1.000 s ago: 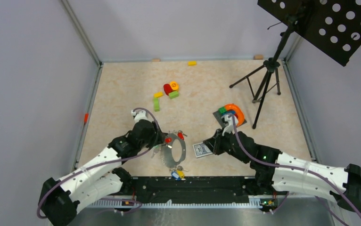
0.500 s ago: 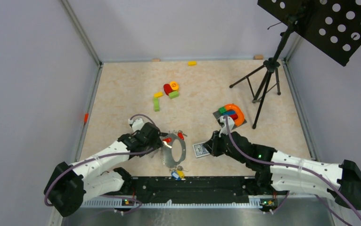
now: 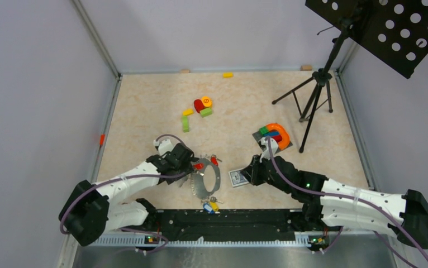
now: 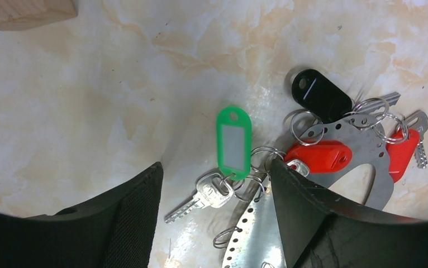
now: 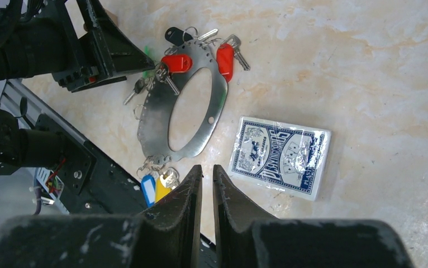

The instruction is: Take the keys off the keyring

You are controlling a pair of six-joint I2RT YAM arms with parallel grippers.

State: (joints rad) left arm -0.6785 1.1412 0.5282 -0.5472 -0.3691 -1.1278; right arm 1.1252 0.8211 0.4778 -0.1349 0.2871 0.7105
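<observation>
Left gripper (image 4: 216, 168) stood spread, clamping nothing
The small green-tagged metal key (image 4: 209, 192) lay between its fingers (image 4: 128, 218), the large flat grey metal keyring (image 4: 362, 148) beside one finger; the right gripper (image 5: 203, 168) was nearly closed, empty.

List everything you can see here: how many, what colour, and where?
table: one, beige marbled, grey walls around
keyring: one, grey metal, near edge between the arms
keys: six tags seen, two red, one each black, green, blue, yellow, around the keyring's rim
card box: one, blue, right of the keyring
loose blocks: five, red, orange, yellow, two green, mid-table
yellow block: one, far edge
orange arch: one, with green, blue and red blocks, right of centre
tripod stand: one, black, far right corner
arms: two, white and black, reaching from the near edge
left gripper: one, black, open, straddling the green tag
right gripper: one, black, shut, empty, beside the card box
</observation>
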